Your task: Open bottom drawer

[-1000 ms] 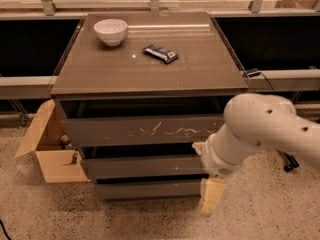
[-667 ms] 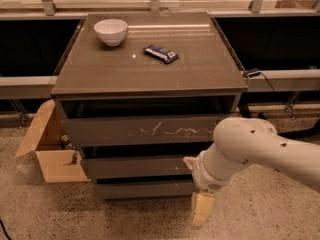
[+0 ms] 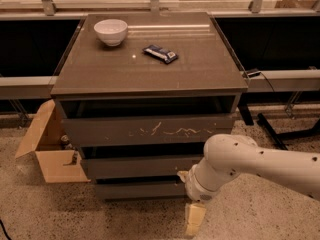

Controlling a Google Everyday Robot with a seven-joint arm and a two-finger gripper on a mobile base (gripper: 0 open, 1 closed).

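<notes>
The bottom drawer [image 3: 137, 189] is the slimmest dark grey-brown front, lowest of three in the cabinet, just above the floor. Its right end is hidden behind my white arm [image 3: 240, 164]. My gripper [image 3: 194, 219] hangs below the arm's wrist, low in front of the cabinet's lower right corner, just below and in front of the bottom drawer's right part. One cream-coloured finger [image 3: 195, 218] points down toward the floor. Above are the middle front [image 3: 135, 166] and the tall top front with white scratches [image 3: 150, 130].
A white bowl [image 3: 110, 31] and a dark wrapped bar [image 3: 160, 53] lie on the cabinet top [image 3: 150, 69]. An open cardboard box [image 3: 47, 149] stands on the speckled floor at the cabinet's left. Black stand legs and a cable [image 3: 280, 129] lie at the right.
My arm and gripper have moved left and down, closer to the bottom drawer's right end. The drawers have not moved.
</notes>
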